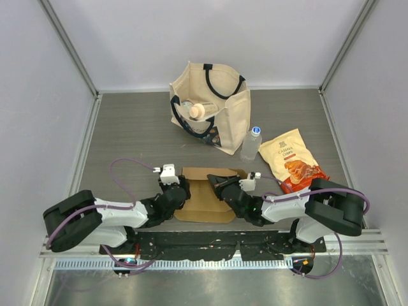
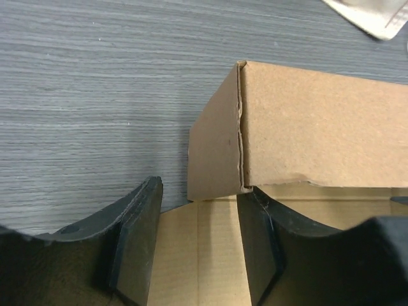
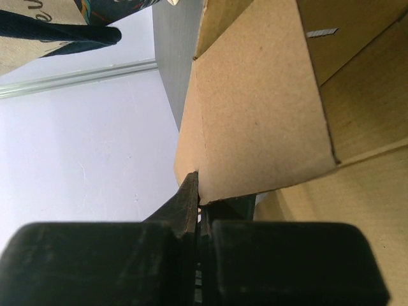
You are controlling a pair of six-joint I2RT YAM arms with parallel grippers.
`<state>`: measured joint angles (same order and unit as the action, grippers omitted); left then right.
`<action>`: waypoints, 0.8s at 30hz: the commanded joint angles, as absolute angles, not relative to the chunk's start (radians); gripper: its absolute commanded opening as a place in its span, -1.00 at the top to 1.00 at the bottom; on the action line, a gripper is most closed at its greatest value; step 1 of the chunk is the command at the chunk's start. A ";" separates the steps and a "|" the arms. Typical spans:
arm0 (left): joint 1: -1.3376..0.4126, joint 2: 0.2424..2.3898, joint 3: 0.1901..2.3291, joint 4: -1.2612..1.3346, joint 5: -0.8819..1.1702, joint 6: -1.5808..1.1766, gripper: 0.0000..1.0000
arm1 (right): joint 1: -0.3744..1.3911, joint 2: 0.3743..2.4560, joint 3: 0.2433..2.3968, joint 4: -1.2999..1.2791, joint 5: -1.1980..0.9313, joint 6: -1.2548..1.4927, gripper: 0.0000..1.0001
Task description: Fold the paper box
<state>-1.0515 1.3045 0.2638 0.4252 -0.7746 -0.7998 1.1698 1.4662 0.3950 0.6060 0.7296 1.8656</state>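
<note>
Far: tote bag (image 1: 224,121), bottle (image 1: 251,144), snack pouch (image 1: 291,159) (set apart) | paper box (image 1: 205,197) laid near centre | left gripper (image 2: 199,191) parted at its left wall, nothing held | right gripper (image 3: 199,194) clamped on its flap.

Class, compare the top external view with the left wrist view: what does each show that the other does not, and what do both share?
Only the top external view: the whole canvas tote bag, water bottle, snack pouch, and the right gripper at the paper box. Only the left wrist view: the box's creased upright corner, and the left gripper with jaws apart. Both: the paper box on the grey table.
</note>
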 commanded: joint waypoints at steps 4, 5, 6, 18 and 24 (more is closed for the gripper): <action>-1.049 1.167 0.198 0.484 -0.782 -0.736 -0.10 | 1.172 1.479 0.382 0.531 0.696 1.882 0.98; -1.048 1.173 0.195 0.495 -0.810 -0.726 -0.09 | 1.172 1.479 0.383 0.526 0.695 1.885 0.98; -1.049 1.183 0.199 0.500 -0.824 -0.723 -0.01 | 1.172 1.477 0.388 0.520 0.692 1.890 0.98; -1.048 1.486 0.380 0.413 -1.054 -0.882 1.00 | 1.172 1.491 0.411 0.509 0.667 1.910 0.98; -1.049 1.372 0.284 0.477 -0.876 -0.818 0.17 | 1.172 1.505 0.405 0.525 0.672 1.881 0.97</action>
